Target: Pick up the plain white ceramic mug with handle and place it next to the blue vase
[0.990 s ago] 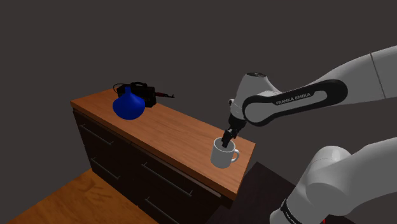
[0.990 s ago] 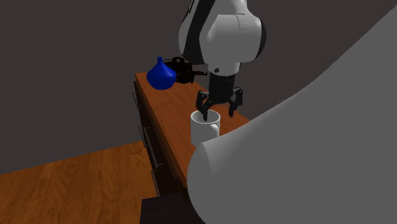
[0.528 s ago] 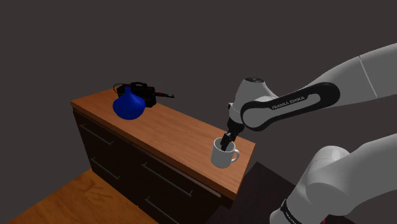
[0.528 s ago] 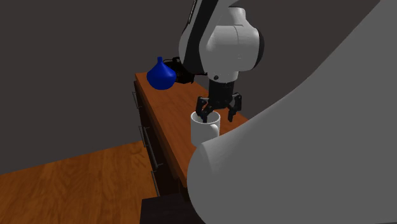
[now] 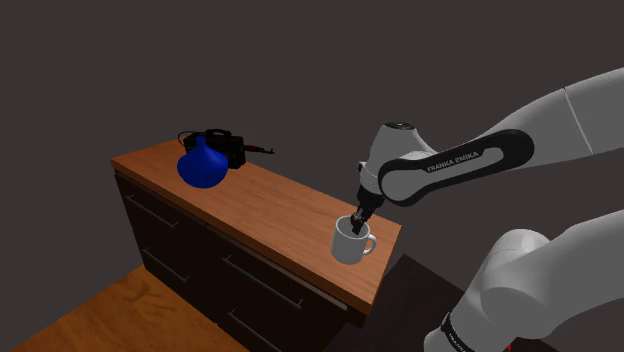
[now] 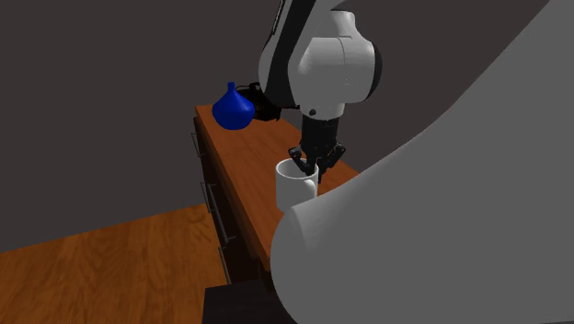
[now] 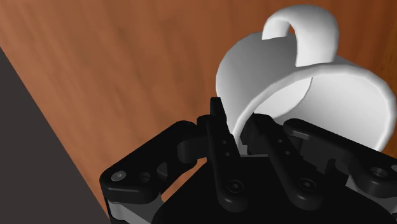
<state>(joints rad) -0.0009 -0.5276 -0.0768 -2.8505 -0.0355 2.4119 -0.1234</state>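
Standing near the end of the counter [image 5: 270, 200], well apart from the vase [image 5: 200, 166], the mug [image 5: 351, 243] is pinched by one side of its rim in the narrow clasp of the gripper [image 7: 236, 130], so it may be tipped or dropped when lifted.

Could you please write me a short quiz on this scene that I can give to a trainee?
1. Which part of the mug does the gripper clasp? A the handle; B the wall at the rim; C the base.
2. True or false: the mug lies on its side.
3. Fill the gap: the mug and the blue vase stand at ___ ends of the cabinet top.
Key: 1 B. 2 False: it stands upright. 3 opposite.
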